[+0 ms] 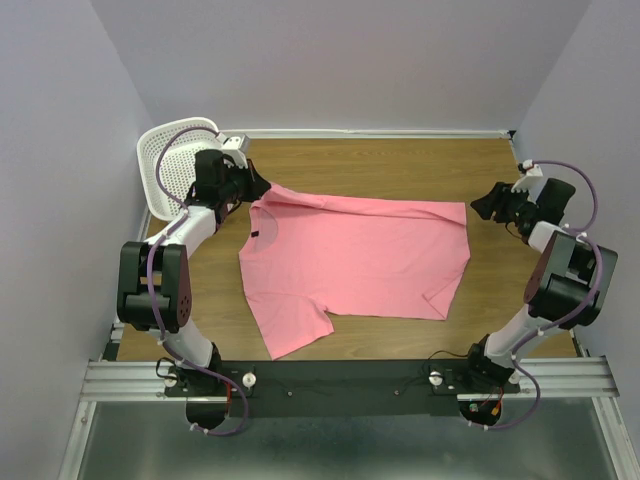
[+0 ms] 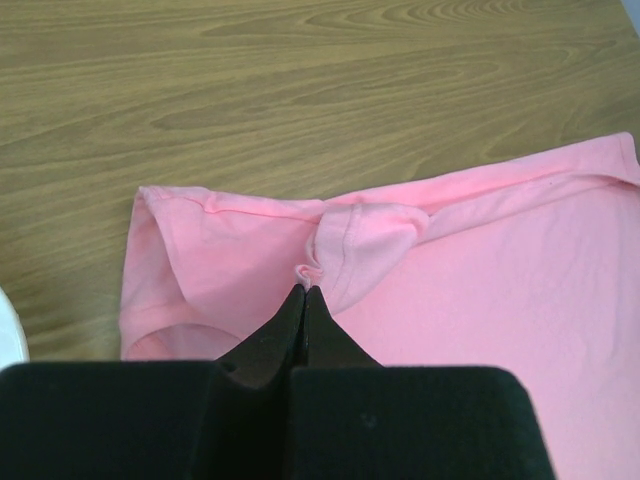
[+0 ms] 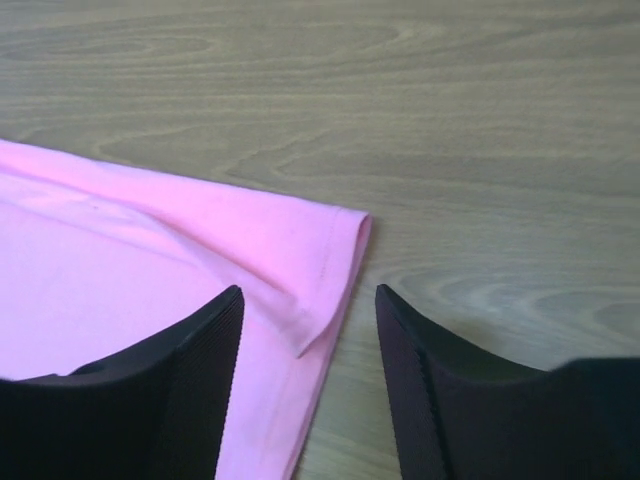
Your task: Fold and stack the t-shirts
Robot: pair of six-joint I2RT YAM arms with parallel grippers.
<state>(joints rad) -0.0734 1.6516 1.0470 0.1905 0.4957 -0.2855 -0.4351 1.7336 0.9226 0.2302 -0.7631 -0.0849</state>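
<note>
The left pincer [image 2: 305, 292] pinched tight on a pucker of the t-shirt [image 1: 360, 260], its far sleeve mostly hidden; the right pincer [image 3: 308, 295], fingers parted, hung just off the hem corner, holding nothing.

Robot manipulation lab, bench-top test cell: a flat wood-grain laminate tabletop [image 1: 380, 160] closed in on the left, far and right sides by bare pale lilac-grey wall panels [image 1: 350, 60]. Fixed along the near edge is a slotted silver aluminium mounting rail [image 1: 120, 378]. It carries two black-and-white jointed robot arms side by side, the left arm [image 1: 165, 285] and the right arm [image 1: 560, 285], each trailed by loose lilac-sheathed cables [image 1: 592, 200]. Also present: a white perforated plastic basket [image 1: 172, 160], tipped up on edge in the far left corner.
</note>
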